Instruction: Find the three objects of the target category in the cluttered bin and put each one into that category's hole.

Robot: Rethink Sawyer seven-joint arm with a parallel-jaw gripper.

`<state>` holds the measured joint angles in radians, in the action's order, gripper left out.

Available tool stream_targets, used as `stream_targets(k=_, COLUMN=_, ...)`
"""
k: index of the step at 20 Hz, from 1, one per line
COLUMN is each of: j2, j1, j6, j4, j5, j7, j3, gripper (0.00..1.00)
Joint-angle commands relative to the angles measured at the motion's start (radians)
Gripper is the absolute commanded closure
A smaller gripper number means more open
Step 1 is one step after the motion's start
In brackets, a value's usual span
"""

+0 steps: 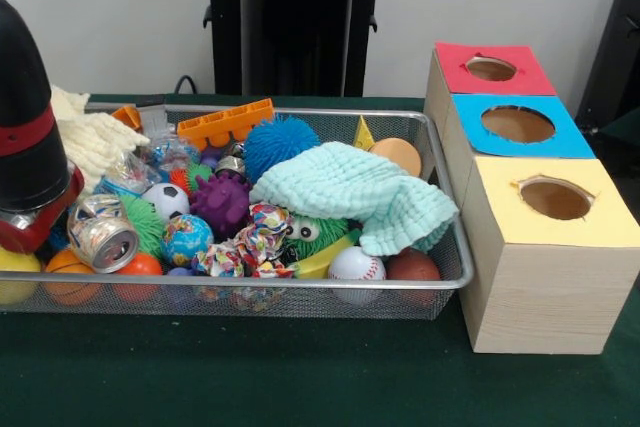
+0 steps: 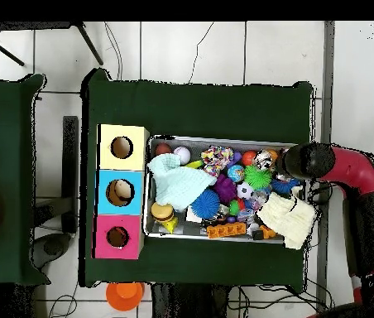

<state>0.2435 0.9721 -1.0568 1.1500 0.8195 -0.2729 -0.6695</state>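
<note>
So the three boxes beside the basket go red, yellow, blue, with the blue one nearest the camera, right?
Not quite. In the front view the order is red box, blue box, then yellow box; the yellow one is nearest the camera. They do stand beside the basket.

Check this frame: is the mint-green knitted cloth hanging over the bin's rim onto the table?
No. In the front view the mint-green cloth lies inside the bin, draped over toys.

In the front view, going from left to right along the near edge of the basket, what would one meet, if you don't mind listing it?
Robot arm → crushed can → globe ball → baseball → brown ball → yellow-topped box.
</note>
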Motion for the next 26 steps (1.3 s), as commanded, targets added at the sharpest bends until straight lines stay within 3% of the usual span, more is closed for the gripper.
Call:
stream_targets(k=1, j2=-0.027, j1=0.057, j6=0.200, j4=0.086, j5=0.021, j7=0.233, j3=-0.071, gripper=1.00)
stream_targets(k=6, j2=0.063, j1=0.085, j6=0.174, j4=0.175, j5=-0.003, j7=0.198, j3=-0.092, gripper=1.00)
stream_targets(k=13, j2=0.087, j1=0.089, j6=0.196, j4=0.223, j5=0.013, j7=0.156, j3=-0.081, gripper=1.00)
stream_targets(k=19, j2=0.157, j1=0.085, j6=0.210, j4=0.296, j5=0.004, j7=0.107, j3=-0.077, gripper=1.00)
stream_targets(k=26, j2=0.288, j1=0.112, j6=0.200, j4=0.414, j5=-0.034, j7=0.069, j3=-0.087, gripper=1.00)
